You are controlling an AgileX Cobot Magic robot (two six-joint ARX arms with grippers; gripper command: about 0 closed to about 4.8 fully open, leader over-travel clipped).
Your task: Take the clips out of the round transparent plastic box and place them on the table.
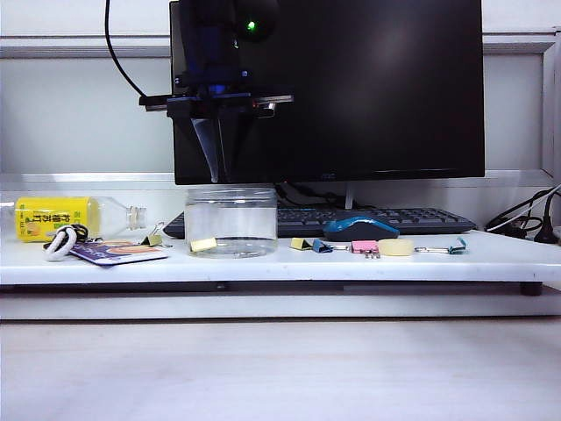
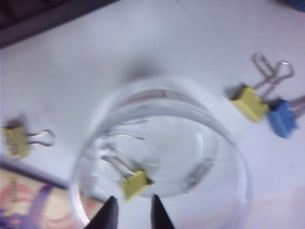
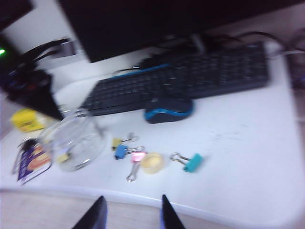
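Clip (image 2: pixel 136 183) in box (image 2: pixel 228 143) below left hand (image 2: pixel 132 214).

The round transparent plastic box (image 1: pixel 231 222) stands open-topped, its ridged rim ringing the left hand (image 2: pixel 132 213) above.

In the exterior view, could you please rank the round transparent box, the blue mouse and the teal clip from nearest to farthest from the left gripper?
The left gripper hangs over the jar, jaws apart.
1. Round transparent plastic box: directly below the fingertips.
2. Blue mouse: farther right, in front of the keyboard.
3. Teal clip: farthest right on the table.
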